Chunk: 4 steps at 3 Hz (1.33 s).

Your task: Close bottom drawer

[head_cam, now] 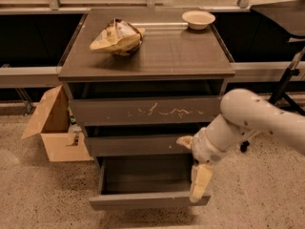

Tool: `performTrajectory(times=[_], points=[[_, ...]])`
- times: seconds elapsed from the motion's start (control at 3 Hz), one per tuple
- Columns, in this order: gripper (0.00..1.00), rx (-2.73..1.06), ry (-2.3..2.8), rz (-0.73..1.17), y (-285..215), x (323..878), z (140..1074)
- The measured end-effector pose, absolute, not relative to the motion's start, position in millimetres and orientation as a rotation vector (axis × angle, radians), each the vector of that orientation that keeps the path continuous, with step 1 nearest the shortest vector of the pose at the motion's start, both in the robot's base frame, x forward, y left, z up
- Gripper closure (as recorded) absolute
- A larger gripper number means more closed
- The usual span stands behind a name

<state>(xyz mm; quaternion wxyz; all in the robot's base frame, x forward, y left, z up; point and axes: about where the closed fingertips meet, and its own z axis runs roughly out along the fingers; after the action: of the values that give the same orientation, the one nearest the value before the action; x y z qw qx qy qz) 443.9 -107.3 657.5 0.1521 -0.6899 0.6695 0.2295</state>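
The bottom drawer (143,200) of the dark grey-brown cabinet stands pulled out, its inside empty, its slim plain front facing me. Above it are the middle drawer front (133,145) and the taller white-scratched top drawer front (143,111). My gripper (199,185) hangs from the white arm at the right. It points down over the drawer's right front corner, its cream fingertips just above the front panel.
A crumpled chip bag (116,36) and a white bowl (198,18) lie on the cabinet top (167,56). An open cardboard box (55,128) stands on the floor to the left. A dark stand (286,80) is at the right.
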Motion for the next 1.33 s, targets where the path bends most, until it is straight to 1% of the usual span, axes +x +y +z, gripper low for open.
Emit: performTrajectory(times=[0.33, 0.67, 1.0, 1.33], points=[[0.0, -2.013, 1.903, 0.752, -89, 429, 588], [0.0, -2.013, 1.903, 0.753, -89, 429, 588], [0.0, -2.047, 1.861, 0.847, -76, 428, 546], [0.0, -2.083, 1.772, 0.925, -58, 426, 479]])
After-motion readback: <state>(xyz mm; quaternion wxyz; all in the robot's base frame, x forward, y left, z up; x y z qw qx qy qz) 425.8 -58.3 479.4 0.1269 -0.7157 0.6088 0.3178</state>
